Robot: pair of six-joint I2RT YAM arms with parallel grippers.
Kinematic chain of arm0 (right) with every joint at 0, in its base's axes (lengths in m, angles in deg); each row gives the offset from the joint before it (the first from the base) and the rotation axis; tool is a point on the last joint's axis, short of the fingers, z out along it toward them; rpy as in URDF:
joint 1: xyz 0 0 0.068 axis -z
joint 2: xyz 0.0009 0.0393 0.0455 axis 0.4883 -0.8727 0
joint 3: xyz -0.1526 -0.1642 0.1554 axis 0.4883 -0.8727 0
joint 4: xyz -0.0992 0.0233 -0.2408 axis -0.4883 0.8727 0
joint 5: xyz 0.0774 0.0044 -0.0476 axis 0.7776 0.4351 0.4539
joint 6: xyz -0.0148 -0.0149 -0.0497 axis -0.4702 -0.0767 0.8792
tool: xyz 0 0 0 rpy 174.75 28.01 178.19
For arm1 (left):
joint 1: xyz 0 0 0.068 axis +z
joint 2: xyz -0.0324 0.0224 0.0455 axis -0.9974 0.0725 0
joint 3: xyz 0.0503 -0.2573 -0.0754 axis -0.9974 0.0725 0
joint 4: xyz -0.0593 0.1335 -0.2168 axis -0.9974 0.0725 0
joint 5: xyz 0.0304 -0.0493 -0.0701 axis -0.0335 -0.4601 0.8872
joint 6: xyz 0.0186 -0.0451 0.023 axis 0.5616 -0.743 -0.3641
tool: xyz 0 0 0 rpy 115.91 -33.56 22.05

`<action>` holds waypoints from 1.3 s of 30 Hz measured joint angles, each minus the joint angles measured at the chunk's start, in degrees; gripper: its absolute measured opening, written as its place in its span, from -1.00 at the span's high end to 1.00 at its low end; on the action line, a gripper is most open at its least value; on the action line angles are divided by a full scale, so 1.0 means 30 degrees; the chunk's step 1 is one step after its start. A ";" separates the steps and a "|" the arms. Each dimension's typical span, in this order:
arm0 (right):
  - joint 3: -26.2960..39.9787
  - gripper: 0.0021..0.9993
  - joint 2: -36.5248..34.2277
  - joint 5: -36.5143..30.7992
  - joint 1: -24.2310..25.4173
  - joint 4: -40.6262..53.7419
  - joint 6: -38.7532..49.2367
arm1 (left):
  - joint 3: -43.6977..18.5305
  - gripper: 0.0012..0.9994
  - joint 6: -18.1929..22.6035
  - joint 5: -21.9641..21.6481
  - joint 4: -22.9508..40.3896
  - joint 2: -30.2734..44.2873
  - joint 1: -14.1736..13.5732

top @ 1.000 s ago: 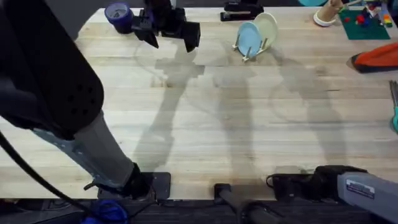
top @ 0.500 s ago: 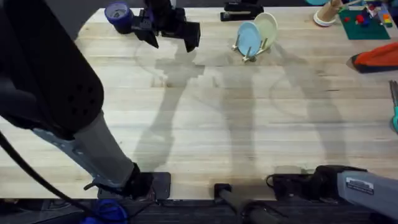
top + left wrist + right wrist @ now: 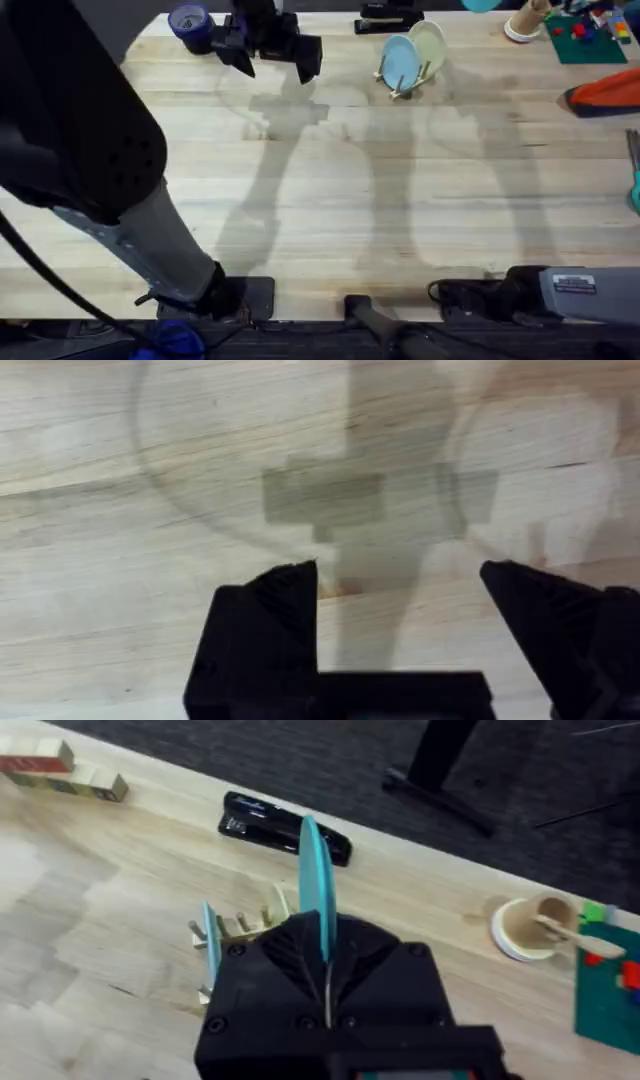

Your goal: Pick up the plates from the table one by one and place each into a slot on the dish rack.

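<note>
Turquoise plate (image 3: 316, 870) apparently clamped, right end effector (image 3: 326, 982)

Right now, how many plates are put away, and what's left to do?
Done: a light-blue plate and a cream plate stand in the dish rack. In hand: the right gripper holds the turquoise plate edge-on above the rack. Left: slotting that plate in. The left gripper is open and empty.

black stapler (image 3: 388, 18), blue tape roll (image 3: 189, 22), wooden blocks (image 3: 62, 772)
</note>
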 joint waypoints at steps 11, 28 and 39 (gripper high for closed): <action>0.0000 0.95 -0.1463 0.0336 -0.0618 -0.0567 -0.0104 | 0.0000 -0.99 0.0000 0.0000 -0.0006 0.0003 0.0000; 0.0000 0.95 -0.3560 0.0473 -0.1799 -0.0766 -0.0104 | 0.0000 -0.99 0.0000 0.0000 0.0000 0.0000 0.0000; 0.0000 0.95 -0.4018 0.0468 -0.2052 -0.0552 -0.0104 | 0.0000 -0.99 0.0000 0.0000 0.0001 0.0000 0.0000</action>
